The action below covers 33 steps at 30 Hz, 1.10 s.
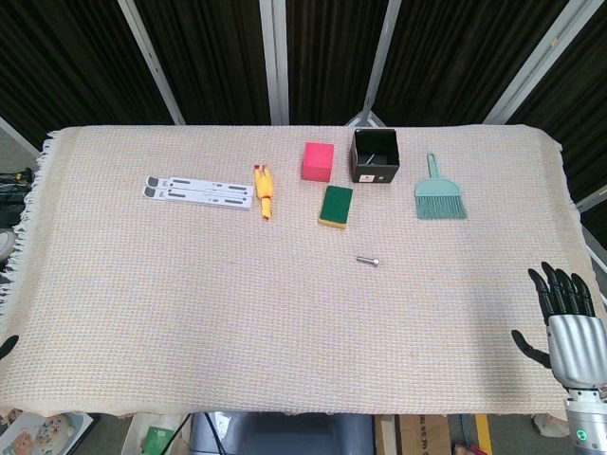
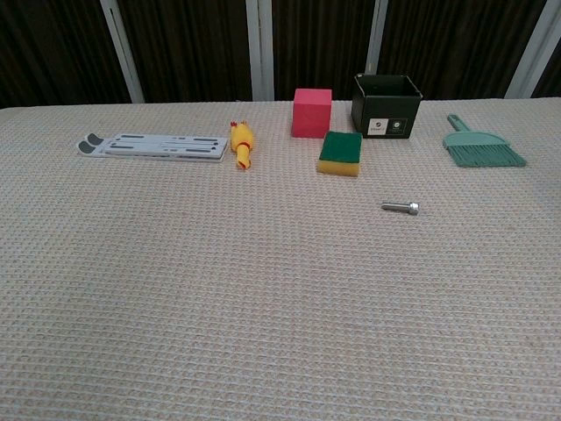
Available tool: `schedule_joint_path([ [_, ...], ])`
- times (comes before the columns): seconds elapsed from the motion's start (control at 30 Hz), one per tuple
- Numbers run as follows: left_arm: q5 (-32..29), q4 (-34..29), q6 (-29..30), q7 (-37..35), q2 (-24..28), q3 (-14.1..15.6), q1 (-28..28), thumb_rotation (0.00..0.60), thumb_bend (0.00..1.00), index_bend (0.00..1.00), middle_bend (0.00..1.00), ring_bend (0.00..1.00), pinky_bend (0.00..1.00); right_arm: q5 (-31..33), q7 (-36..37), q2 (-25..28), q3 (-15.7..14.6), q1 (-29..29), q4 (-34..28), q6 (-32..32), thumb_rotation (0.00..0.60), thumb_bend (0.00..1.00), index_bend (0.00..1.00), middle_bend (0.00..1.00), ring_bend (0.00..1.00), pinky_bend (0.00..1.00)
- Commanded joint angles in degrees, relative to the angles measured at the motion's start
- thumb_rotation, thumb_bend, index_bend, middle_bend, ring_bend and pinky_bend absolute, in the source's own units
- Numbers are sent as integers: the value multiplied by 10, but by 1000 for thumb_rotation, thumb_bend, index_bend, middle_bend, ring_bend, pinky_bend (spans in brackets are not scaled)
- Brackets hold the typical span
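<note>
My right hand (image 1: pixel 564 320) hovers at the table's front right corner, fingers spread and holding nothing. Only a dark tip of my left hand (image 1: pixel 8 346) shows at the left edge, so its pose is hidden. The chest view shows neither hand. A small metal bolt (image 1: pixel 369 260) (image 2: pixel 401 207) lies mid-table, well apart from my right hand. Behind it are a green and yellow sponge (image 1: pixel 336 206) (image 2: pixel 340 153), a pink cube (image 1: pixel 319 161) (image 2: pixel 312 113) and an open black box (image 1: pixel 377 155) (image 2: pixel 386 106).
A teal hand brush (image 1: pixel 439 194) (image 2: pixel 480 146) lies at the back right. A yellow rubber chicken (image 1: pixel 264 191) (image 2: pixel 242 145) and a flat white folding stand (image 1: pixel 199 191) (image 2: pixel 153 146) lie at the back left. A beige woven cloth (image 1: pixel 237 313) covers the table.
</note>
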Motion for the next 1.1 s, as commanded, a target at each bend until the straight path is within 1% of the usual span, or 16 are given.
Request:
schedule_joint_path([
  [0.03,0,0,-1,-1,1,0,0,600,235,121,0,0,0,0,-1,0,0,0,0,0,600,209,72,2,7,15],
  [0.4,15,-1,6,3,0,7,3,600,236,121,0,0,0,-4,2,5,-5,-4,-10,3,600,209,71,2,7,15],
  [0.6,0,-2,0,6,-2,1,1,600,236,121,0,0,0,10,6,4,-2,-3,-10,-7,600,210,71,2,7,15],
  [0.7,3,-4,3,9,-4,0,0,600,236,121,0,0,0,14,7,3,-2,0,-11,-15,600,210,90,3,13,15],
  [0.8,7,-5,-1,17,-5,5,0,600,236,121,0,0,0,13,4,-3,-2,2,-13,-16,600,209,120,3,43,15],
  [0.9,2,-9,-2,31,-7,6,1,600,236,121,0,0,0,1,20,-1,-1,20,-22,-39,600,209,144,2,61,16],
  [0.97,4,-9,-2,38,-10,4,-1,600,236,121,0,0,0,7,20,13,8,37,-39,-62,600,209,173,8,70,19],
  [1.03,6,-10,-7,40,-11,6,-4,600,236,121,0,0,0,30,-1,28,26,61,-63,-95,600,210,189,14,78,22],
  [1.1,6,-10,-9,43,-12,6,-5,600,236,121,0,0,0,79,-29,45,48,89,-98,-143,600,210,195,14,83,22],
])
